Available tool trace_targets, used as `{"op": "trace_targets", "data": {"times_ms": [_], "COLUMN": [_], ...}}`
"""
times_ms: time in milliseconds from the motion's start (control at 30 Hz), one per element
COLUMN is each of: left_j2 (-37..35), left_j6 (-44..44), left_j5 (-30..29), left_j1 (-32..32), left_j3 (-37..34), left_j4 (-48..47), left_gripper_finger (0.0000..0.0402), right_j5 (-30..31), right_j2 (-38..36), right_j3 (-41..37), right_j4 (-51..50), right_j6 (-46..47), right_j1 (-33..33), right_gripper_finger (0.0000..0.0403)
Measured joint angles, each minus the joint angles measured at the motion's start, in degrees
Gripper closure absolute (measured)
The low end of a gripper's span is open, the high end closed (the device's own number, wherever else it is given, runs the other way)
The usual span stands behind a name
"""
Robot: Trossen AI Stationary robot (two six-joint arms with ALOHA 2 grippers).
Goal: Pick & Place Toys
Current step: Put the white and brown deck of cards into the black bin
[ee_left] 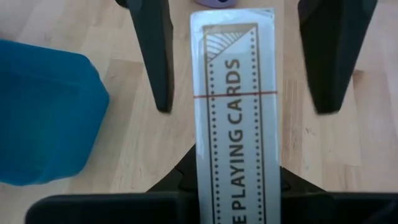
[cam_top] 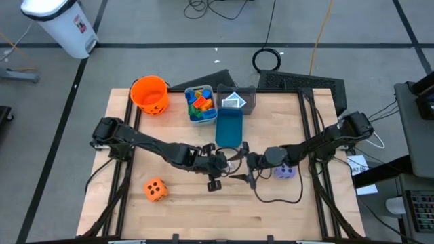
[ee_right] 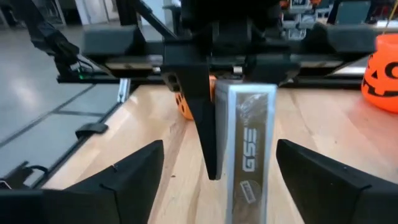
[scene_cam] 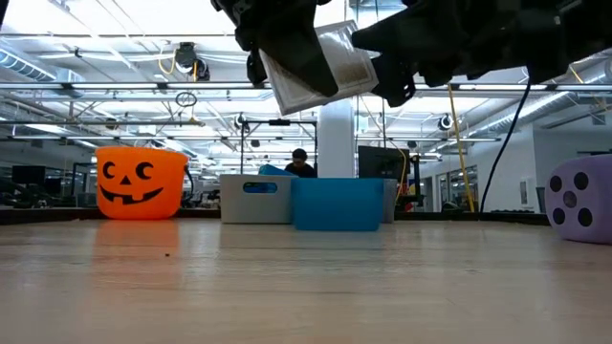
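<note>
1. Transferring the card pack (ee_left: 235, 118) mid-air above the table (cam_top: 271, 210) centre: keep the left end effector (cam_top: 218, 163) clenched on it.
2. Align the spread right end effector (cam_top: 249, 163) around the pack before clamping.

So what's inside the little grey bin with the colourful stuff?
The grey bin holds a heap of plastic blocks: blue, orange, green and yellow pieces show on top. Whatever lies under that heap, and the bin's floor, is covered, so I can't tell.

we saw bright, even overhead light, soft shadows, glare on ceiling lamps (scene_cam: 186, 57), and blurred near fingers (ee_right: 124, 180).
</note>
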Motion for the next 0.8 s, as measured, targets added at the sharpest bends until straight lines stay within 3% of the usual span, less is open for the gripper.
{"op": "trace_targets", "data": {"times_ms": [200, 533, 600, 700, 800], "left_j2": [0.0, 0.0, 0.0, 0.0, 0.0], "left_j6": [0.0, 0.1, -0.1, -0.2, 2.3], "left_j5": [0.0, 0.3, 0.3, 1.5, 4.8], "left_j1": [0.0, -0.1, -0.1, -0.1, 0.0], "left_j3": [0.0, 0.0, 0.0, 0.0, 0.0], "left_j4": [0.1, 0.5, 0.6, 0.9, 4.2], "left_gripper_finger": [0.0334, 0.0334, 0.0333, 0.0301, 0.0232], "right_j5": [0.1, 0.2, 0.2, 0.1, -0.1], "right_j2": [0.8, 0.8, 0.8, 0.8, 0.8], "right_j3": [2.2, 2.3, 2.3, 2.3, 2.3], "right_j4": [-2.5, -2.6, -2.6, -2.6, -3.6], "right_j6": [0.0, 0.0, 0.0, -0.1, -0.3], "right_j1": [0.0, 0.0, 0.0, 0.0, 0.0], "right_gripper_finger": [0.0158, 0.033, 0.0343, 0.0343, 0.0343]}}
